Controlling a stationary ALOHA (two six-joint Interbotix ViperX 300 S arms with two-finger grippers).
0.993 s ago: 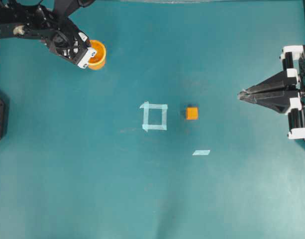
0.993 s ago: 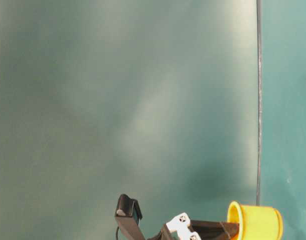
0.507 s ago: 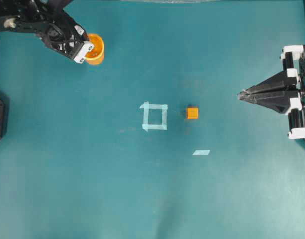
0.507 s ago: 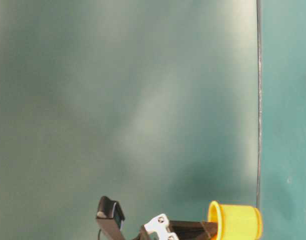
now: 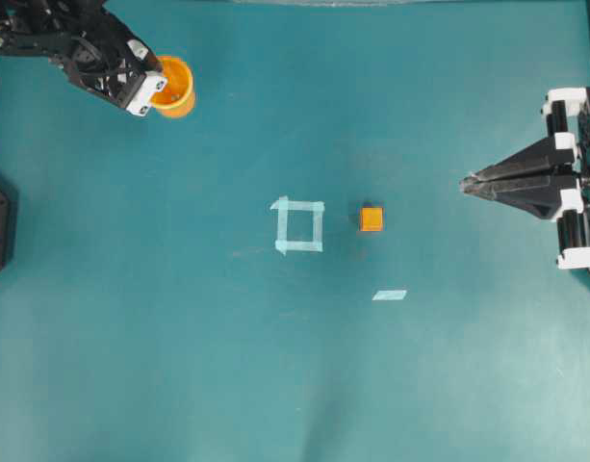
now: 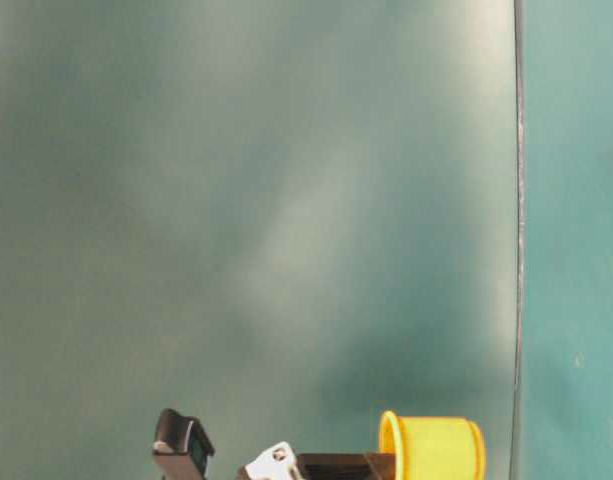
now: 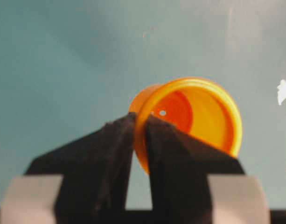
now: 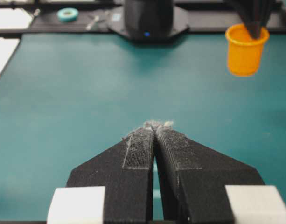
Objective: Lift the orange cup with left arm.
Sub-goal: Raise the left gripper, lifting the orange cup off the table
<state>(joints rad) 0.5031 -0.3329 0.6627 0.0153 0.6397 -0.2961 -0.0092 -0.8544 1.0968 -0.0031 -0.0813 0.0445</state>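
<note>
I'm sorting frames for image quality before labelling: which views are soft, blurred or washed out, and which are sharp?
Overhead view: evenly lit and sharp, orange cup and orange cube crisp. Table-level view: hazy pale sheen across the backdrop, cup cut low in frame. Left wrist view: left hand dark and soft, the cup's rim glowing. Right wrist view: right hand blurred close up, the far cup clear.

No legible text or labels anywhere

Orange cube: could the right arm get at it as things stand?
Probably yes. The orange cube sits on bare mat, and nothing stands between it and the right gripper; the left gripper holds the orange cup far off.
</note>
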